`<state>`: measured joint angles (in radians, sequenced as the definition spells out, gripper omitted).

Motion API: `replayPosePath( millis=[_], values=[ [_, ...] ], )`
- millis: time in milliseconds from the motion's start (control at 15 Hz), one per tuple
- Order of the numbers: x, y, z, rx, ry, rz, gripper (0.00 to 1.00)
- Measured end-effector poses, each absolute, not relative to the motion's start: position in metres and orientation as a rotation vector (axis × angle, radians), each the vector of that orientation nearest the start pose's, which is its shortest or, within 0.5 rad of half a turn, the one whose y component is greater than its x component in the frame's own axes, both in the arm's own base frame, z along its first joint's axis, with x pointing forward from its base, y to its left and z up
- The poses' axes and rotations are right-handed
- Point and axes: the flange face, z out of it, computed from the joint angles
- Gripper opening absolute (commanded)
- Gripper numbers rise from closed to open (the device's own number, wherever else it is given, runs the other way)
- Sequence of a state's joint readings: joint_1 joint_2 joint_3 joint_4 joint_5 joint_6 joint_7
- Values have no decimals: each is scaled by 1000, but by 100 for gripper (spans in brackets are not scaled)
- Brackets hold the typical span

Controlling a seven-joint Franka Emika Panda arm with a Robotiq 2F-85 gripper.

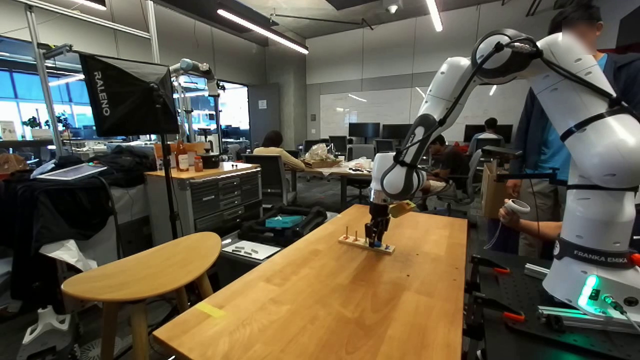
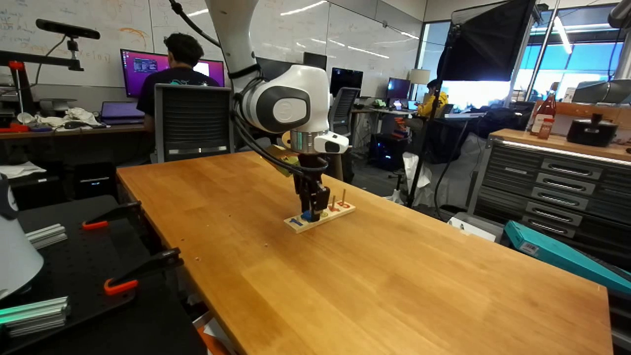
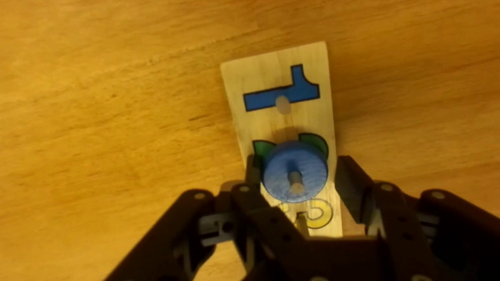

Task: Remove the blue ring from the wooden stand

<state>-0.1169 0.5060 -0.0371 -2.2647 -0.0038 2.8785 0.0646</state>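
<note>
Currently, gripper (image 3: 299,168): pointing down, its fingers (image 3: 352,185) spread with the blue ring (image 3: 278,173) between them; in the wrist view one finger stands at the ring's nine o'clock, so close that I cannot tell whether it touches, the other at three o'clock with a thin gap showing.
Blue ring: around the second peg (image 3: 297,188) from the twelve o'clock end of the wooden stand (image 3: 308,117), the peg's tip standing up through the hole.
Green numeral (image 3: 318,145): partly covered by the ring, its edges showing at ten and one o'clock.
Blue numeral 1 (image 3: 304,89): at twelve o'clock from the ring, another peg's round end (image 3: 283,104) overlapping its edge.
Yellow numeral (image 3: 327,214): toward six o'clock, partly hidden.
Red-orange numerals (image 2: 333,209): at three o'clock from the fingertips in an exterior view, beside two thin upright pegs (image 2: 344,195).
Table (image 2: 394,276): long and wooden, beneath the stand in both exterior views.
Robot base (image 1: 570,277): between three and four o'clock from the gripper in an exterior view, a green light (image 1: 588,291) glowing on it.
Stool (image 1: 150,265): wooden, curved, between eight and nine o'clock in that view.
Softbox (image 1: 127,95): black, at ten o'clock there too.
Drawer cabinet (image 2: 564,190): toward three o'clock in an exterior view, a bottle (image 2: 542,116) standing on its top.
</note>
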Motion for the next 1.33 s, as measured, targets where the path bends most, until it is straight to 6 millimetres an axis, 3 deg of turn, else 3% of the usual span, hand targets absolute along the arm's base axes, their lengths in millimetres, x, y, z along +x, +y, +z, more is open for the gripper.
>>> replayPosePath(
  millis=[67,667,867,1133,1333],
  values=[
    [536,-84,146,-3143,330,-177,18],
    [541,-75,154,-3143,338,-142,18],
    [551,-59,182,-3135,354,-89,18],
    [557,-35,234,-3124,374,-59,18],
    [557,-32,264,-3115,424,-74,18]
  ],
)
